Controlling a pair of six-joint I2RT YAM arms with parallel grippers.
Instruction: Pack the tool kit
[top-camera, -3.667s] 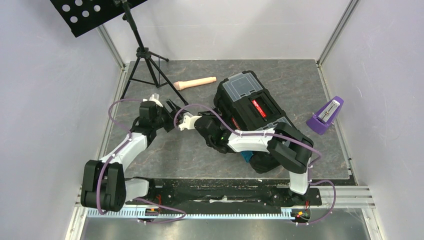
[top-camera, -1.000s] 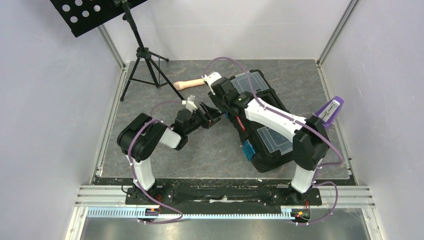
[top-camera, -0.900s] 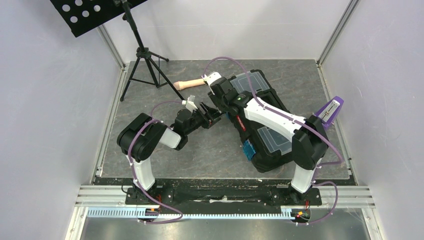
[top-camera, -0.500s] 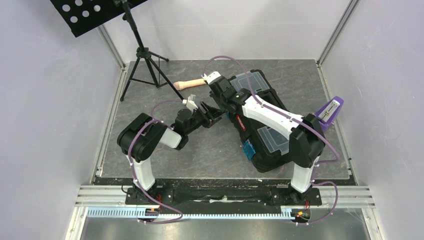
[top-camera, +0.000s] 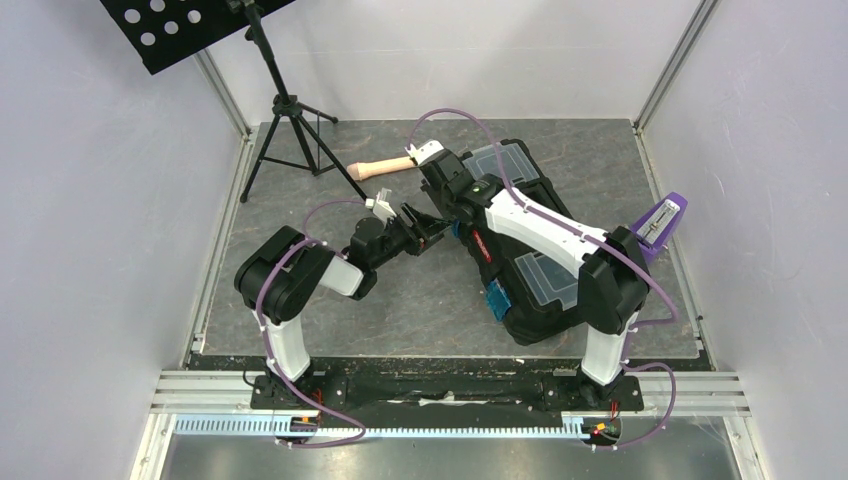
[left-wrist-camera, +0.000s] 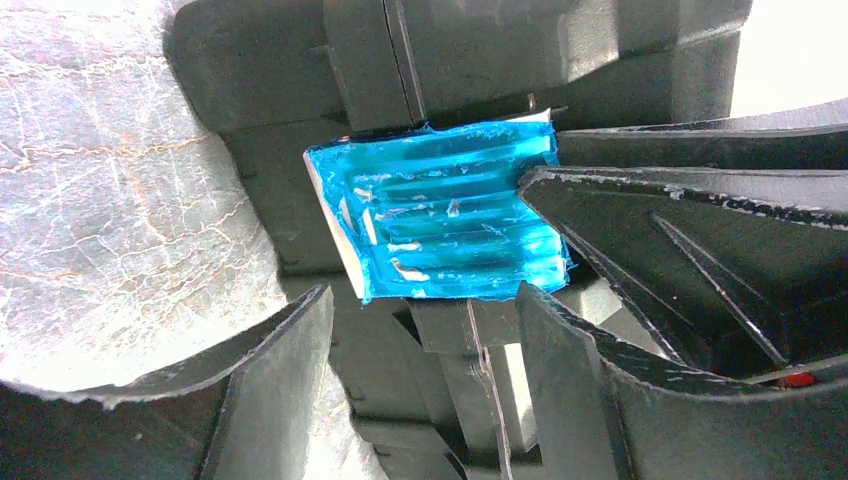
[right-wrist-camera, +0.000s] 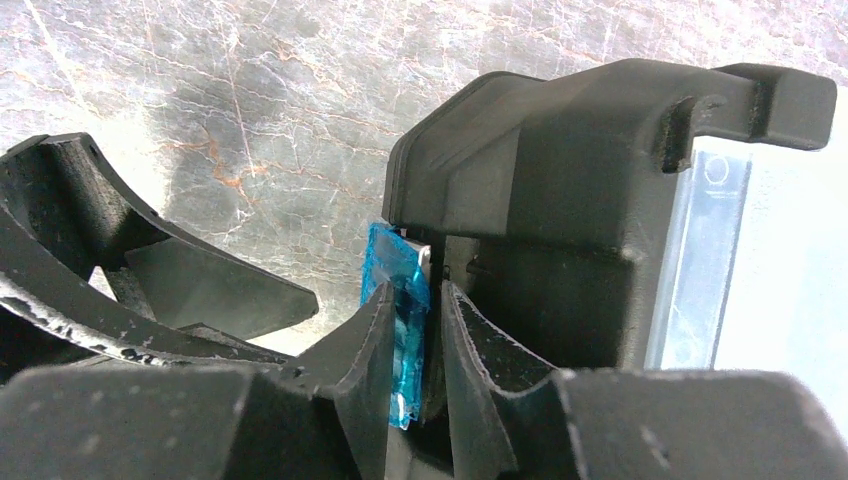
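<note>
Two arms meet at one spot in the top external view. The toolbox (top-camera: 530, 315) lies slantwise on the right half of the bench (top-camera: 400, 300), lid up, with a clear-lidded compartment (top-camera: 545, 276) showing near me. My right arm reaches across it, and the right end effector (top-camera: 446, 212) points down at the box's left side. The left end effector (top-camera: 428, 228) comes in low from the left, just beside it. A second blue latch (top-camera: 493, 300) shows on the nearer part of that same side. The beige handle (top-camera: 385, 167) lies beyond the arms, the purple object (top-camera: 655, 230) sits near the right wall, and a tripod (top-camera: 290, 110) stands at the far left.

Left wrist: the left end effector (left-wrist-camera: 425, 300) is released, its fingers (left-wrist-camera: 270, 380) spread wide. The blue latch (left-wrist-camera: 445, 215) sits just ahead of them against the black toolbox (left-wrist-camera: 520, 50). A dark finger of the other arm comes in against the latch from the right.

Right wrist: the right end effector (right-wrist-camera: 415, 295) is slightly open edge-on around the blue latch (right-wrist-camera: 398, 275), one finger (right-wrist-camera: 365, 345) on each face. The toolbox (right-wrist-camera: 560, 210) fills the right of the view, with bare bench (right-wrist-camera: 250, 100) behind.
</note>
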